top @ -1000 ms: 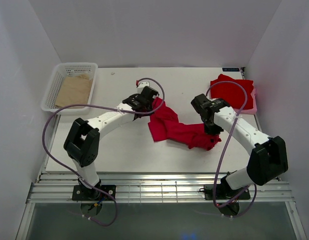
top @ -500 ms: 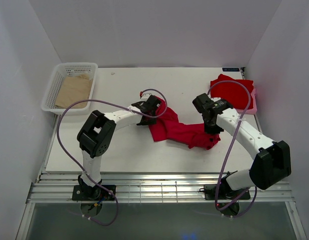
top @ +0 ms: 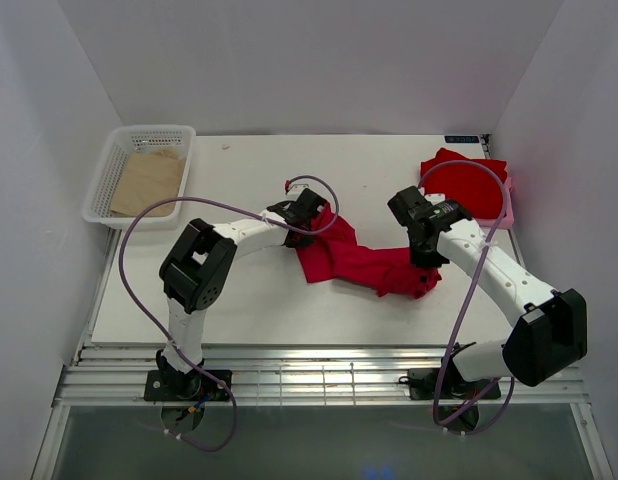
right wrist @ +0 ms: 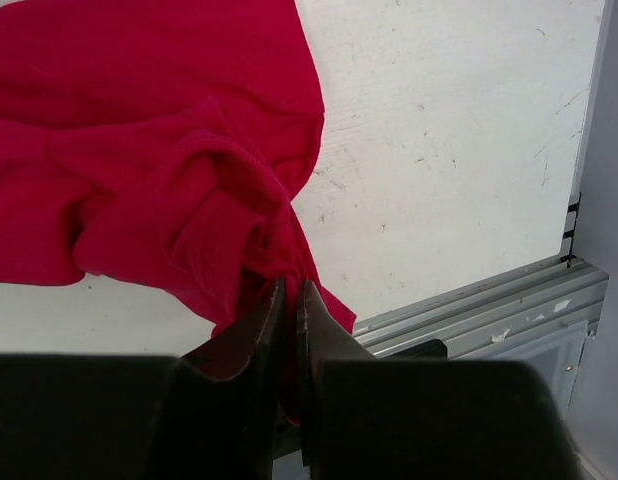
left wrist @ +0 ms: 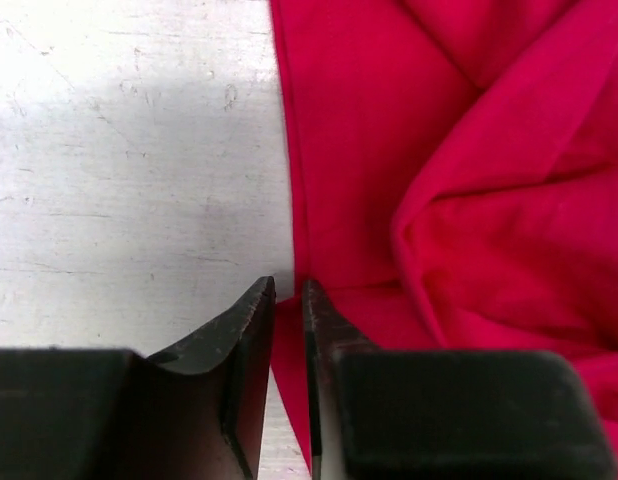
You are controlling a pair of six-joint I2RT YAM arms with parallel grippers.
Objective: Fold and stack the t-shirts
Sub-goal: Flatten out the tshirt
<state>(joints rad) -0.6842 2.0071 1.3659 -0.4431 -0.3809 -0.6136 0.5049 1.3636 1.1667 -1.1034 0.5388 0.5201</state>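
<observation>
A crumpled red t-shirt (top: 354,258) lies stretched across the middle of the table. My left gripper (top: 311,214) is at its far left corner, shut on the cloth's edge (left wrist: 319,150), which runs between the near-closed jaws (left wrist: 289,300). My right gripper (top: 426,262) is at the shirt's right end, shut on a bunched fold (right wrist: 219,200) that is pinched between its fingertips (right wrist: 290,290). A second red t-shirt (top: 464,183) lies folded at the back right.
The folded shirt rests on a pale pink piece (top: 507,208) by the right wall. A white basket (top: 107,165) with a tan sheet (top: 147,182) stands at the back left. The table's front edge and metal rails (right wrist: 489,310) are close below the right gripper.
My left gripper has moved down, onto the shirt's far left corner, while its elbow swung in. The right gripper stayed in place, still holding the cloth.
</observation>
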